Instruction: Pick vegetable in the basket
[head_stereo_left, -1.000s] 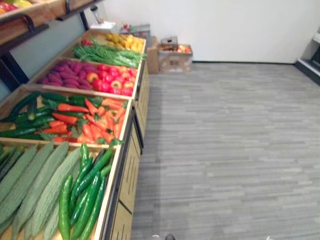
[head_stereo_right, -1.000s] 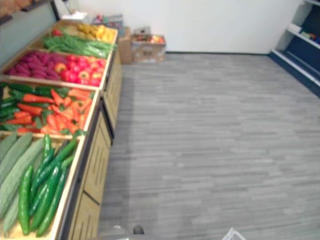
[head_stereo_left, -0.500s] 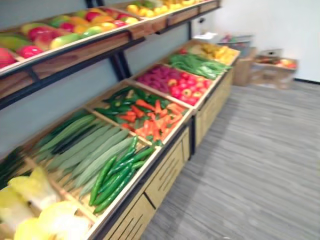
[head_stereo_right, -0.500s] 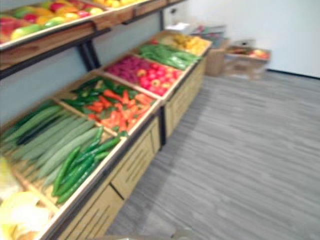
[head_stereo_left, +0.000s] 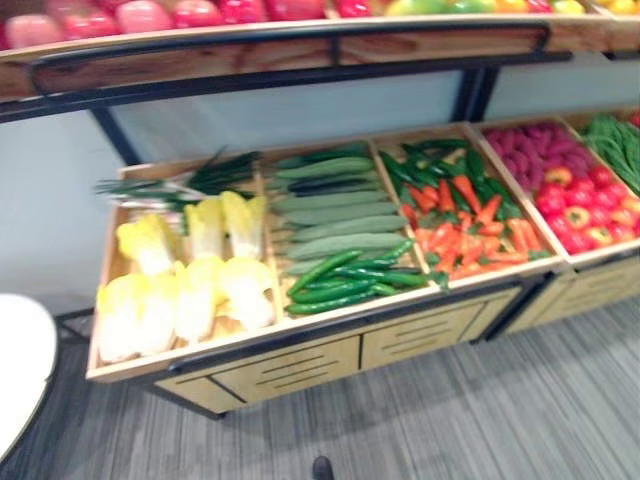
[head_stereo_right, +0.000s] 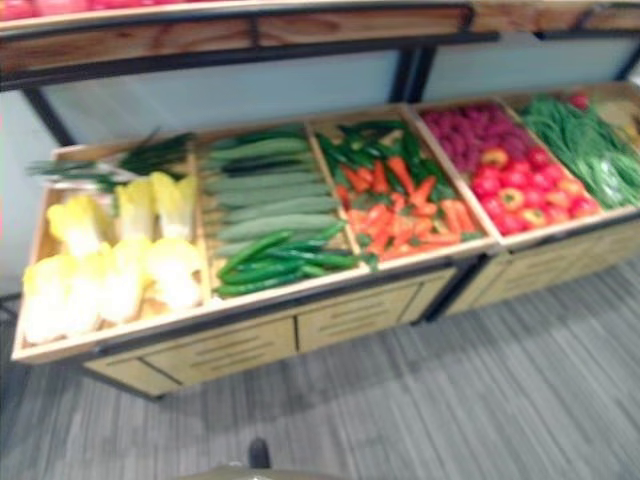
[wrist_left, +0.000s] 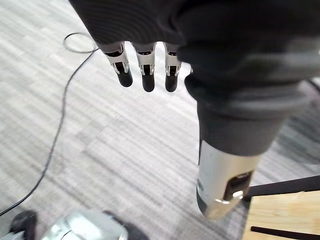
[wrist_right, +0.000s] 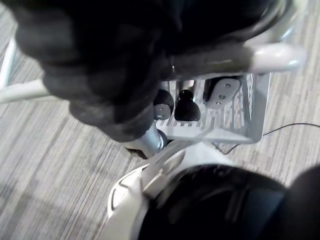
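Green cucumbers still lie slanted in the swinging view, so picking can't start yet; left hand hangs straight-fingered, empty, right hand clasps the basket handle.

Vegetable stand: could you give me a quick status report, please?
Left hand open, empty, above floor. Right hand shut on basket handle. Vegetables untouched in stand. No obstacle seen.

Wood stand w/ cucumbers, carrots
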